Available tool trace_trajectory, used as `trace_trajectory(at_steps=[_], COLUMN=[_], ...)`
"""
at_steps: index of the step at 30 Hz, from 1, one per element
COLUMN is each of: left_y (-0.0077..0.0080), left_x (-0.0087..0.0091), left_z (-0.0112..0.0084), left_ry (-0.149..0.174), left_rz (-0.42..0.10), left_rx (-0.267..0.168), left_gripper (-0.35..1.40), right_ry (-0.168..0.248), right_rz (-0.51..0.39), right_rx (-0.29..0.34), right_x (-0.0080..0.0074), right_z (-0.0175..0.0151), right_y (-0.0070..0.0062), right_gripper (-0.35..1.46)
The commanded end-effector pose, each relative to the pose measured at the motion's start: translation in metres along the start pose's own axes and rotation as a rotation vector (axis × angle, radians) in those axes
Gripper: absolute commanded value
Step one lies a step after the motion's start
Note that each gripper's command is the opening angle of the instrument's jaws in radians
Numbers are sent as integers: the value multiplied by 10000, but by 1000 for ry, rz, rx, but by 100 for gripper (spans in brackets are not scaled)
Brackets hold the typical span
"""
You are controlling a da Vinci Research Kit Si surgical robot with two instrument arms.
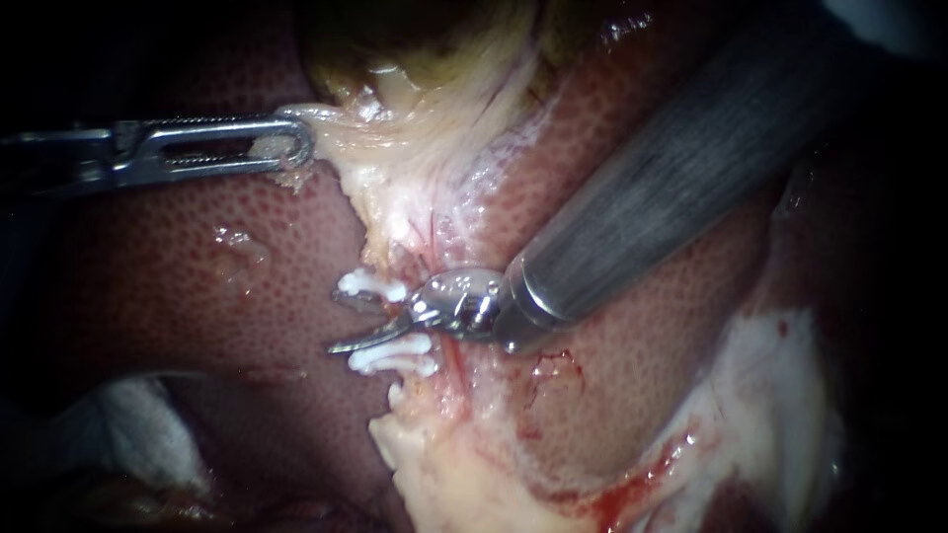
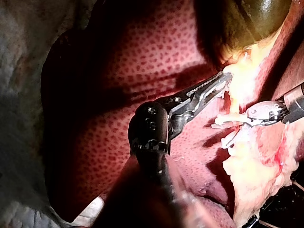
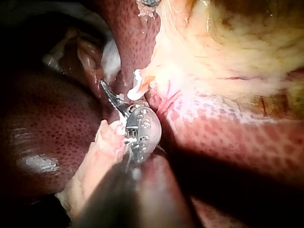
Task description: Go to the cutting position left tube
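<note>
Endoscope view: no readable text, label, number or sign.
Left wrist view: none readable.
Right wrist view: none readable.

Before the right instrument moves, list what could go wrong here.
1. The right instrument has its tip in the narrow gap between the upper clip and the lower clip; a small drift could knock one.
2. That tip reaches past the clips over the liver and could nick it.
3. The left instrument grips stretched pale tissue; a slip might shift the target.
</note>
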Motion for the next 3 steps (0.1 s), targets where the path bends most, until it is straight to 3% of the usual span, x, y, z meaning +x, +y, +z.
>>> trace_trajectory(at_steps=[1, 3], left_y=[0, 0], left_x=[0, 0], left_z=[0, 0], left_ry=[-1, -1], left_rz=[-1, -1], left_rx=[-1, -1], left_gripper=[-35, -35], right_ry=[0, 0], right_rz=[0, 0], right_rx=[0, 0], right_x=[0, 0], right_z=[0, 0], right_y=[0, 0], right_gripper=[120, 120])
